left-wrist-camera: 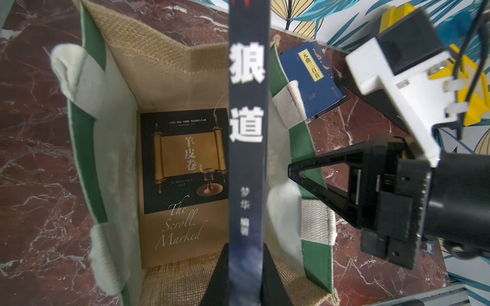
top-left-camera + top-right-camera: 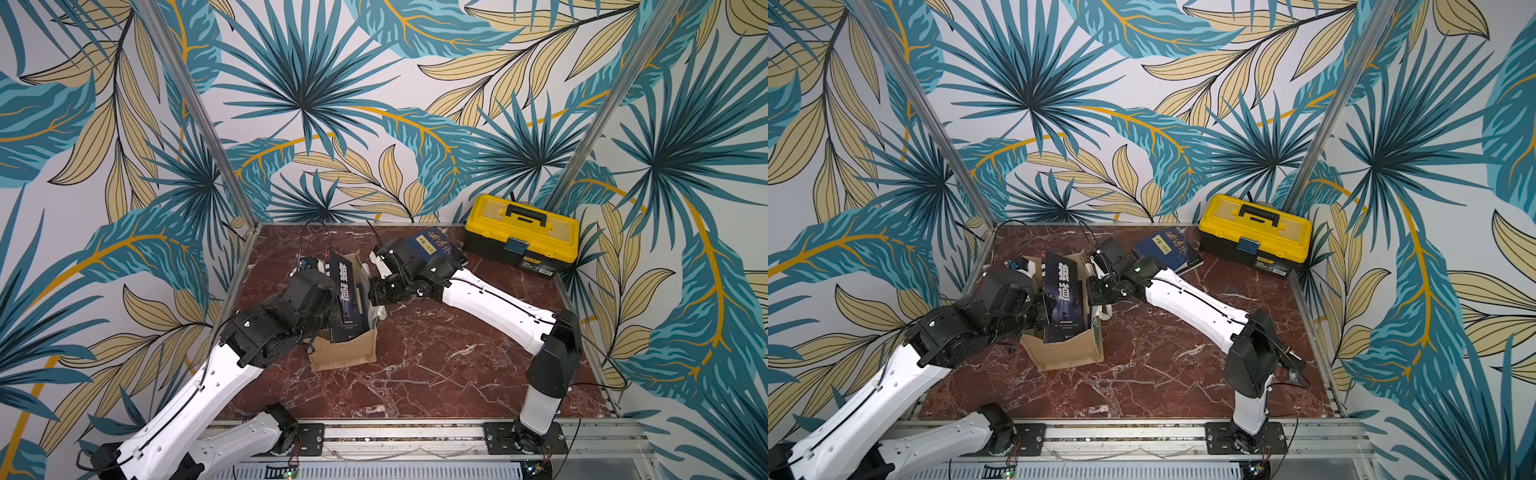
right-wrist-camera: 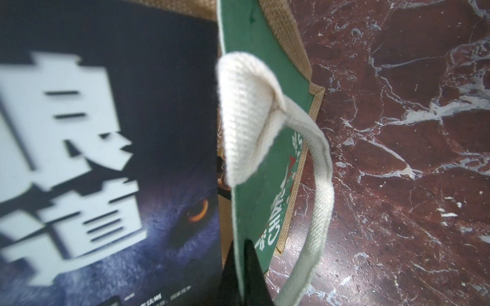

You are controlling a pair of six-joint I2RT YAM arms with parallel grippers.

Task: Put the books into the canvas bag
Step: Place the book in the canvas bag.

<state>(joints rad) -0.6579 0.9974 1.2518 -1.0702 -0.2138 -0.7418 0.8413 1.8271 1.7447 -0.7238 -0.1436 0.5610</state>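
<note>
- Left arm [image 2: 187, 399], nearest the lens, at the lower left of both top views. Its left hand [image 1: 246, 247] is closed narrowly on one end of the spine of the dark book [image 2: 348, 293]. A pinch so near one end could let the book swing or slip.
- Dark book, frame centre, upright and slightly tilted at the mouth of the canvas bag [image 2: 345, 353]. How far below the rim it reaches cannot be told. Its lower corner may catch the near burlap wall and drag the bag across the counter [image 2: 436, 365].
- Scroll book [image 1: 183, 164], flat on the bag's floor. If the dark book is released on edge, it could lean and block the opening.
- Right hand [image 3: 241, 261], just right of the bag, shut on its green side panel. Should the cloth slip, the wall may sag inward and the white handle [image 3: 246, 119] may fold across the mouth.
- Navy book [image 2: 1167, 249], upper right, flat on the counter near the right hand and apart from the bag. A careless sweep could push it toward the toolbox [image 2: 521, 232].
</note>
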